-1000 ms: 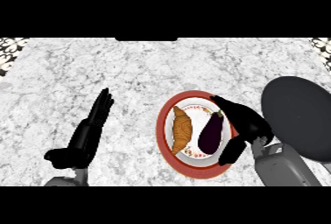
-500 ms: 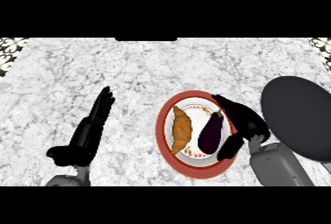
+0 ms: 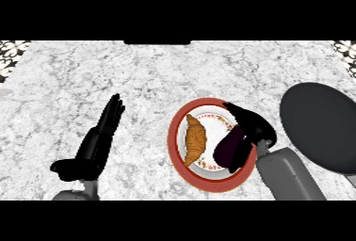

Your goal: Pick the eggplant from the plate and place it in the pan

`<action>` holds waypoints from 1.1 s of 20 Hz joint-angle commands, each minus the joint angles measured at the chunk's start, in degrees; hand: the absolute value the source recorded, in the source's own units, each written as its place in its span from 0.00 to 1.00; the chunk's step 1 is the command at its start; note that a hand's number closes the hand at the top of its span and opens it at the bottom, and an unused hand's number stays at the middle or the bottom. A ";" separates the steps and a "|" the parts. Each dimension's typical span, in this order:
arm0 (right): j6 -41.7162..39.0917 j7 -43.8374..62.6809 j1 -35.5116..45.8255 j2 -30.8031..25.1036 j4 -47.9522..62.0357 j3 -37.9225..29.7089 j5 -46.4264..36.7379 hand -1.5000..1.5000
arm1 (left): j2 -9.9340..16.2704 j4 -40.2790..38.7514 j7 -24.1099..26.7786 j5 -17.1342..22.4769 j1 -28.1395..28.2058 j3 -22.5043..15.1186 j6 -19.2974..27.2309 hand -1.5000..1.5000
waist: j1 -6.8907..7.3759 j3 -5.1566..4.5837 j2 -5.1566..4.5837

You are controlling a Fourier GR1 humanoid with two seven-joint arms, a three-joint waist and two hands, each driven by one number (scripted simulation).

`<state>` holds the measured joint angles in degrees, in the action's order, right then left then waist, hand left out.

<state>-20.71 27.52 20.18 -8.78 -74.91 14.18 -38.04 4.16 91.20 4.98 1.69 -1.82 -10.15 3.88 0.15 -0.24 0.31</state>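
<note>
A dark purple eggplant (image 3: 228,149) lies slanted on the right half of a white plate with a red rim (image 3: 176,141). My right hand (image 3: 252,125) is over the eggplant's upper end, with its fingers reaching past it and hiding that end. The dark round pan (image 3: 319,128) sits on the counter just right of the plate, close to my right forearm. My left hand (image 3: 99,137) rests open on the counter left of the plate, fingers straight and pointing away from me.
A golden croissant (image 3: 195,144) lies on the plate's left half, beside the eggplant. The marble counter stretches far beyond the plate. Patterned corners show at the far left and far right edges.
My right hand has drawn in over the eggplant's upper end, and the eggplant has hardly moved. The left hand has stayed put.
</note>
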 commanded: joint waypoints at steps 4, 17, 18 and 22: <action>-3.27 -7.06 2.51 -1.23 7.95 3.35 -3.37 1.00 | -0.15 -2.20 -0.06 0.24 -1.45 1.23 -1.02 0.50 | 0.25 0.25 -0.44; 7.36 -12.37 0.95 -2.71 5.45 1.39 -11.84 1.00 | -0.12 2.75 -2.63 -0.02 0.84 1.30 -1.92 0.50 | 0.08 0.26 -0.25; 6.49 -11.00 0.40 -3.43 1.41 0.84 -11.74 1.00 | -0.99 -1.62 -0.32 0.17 -0.61 2.32 -1.70 0.50 | -0.21 0.24 -0.25; 12.63 -7.59 -4.45 -2.96 -7.68 1.41 -15.18 1.00 | -0.45 -1.43 0.51 0.33 -1.16 3.22 -2.09 0.50 | -0.66 0.22 -0.10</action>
<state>-11.60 16.90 19.70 -11.80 -75.24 15.01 -50.39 3.83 89.39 5.82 1.40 -2.42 -7.71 1.97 -0.13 -0.27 0.50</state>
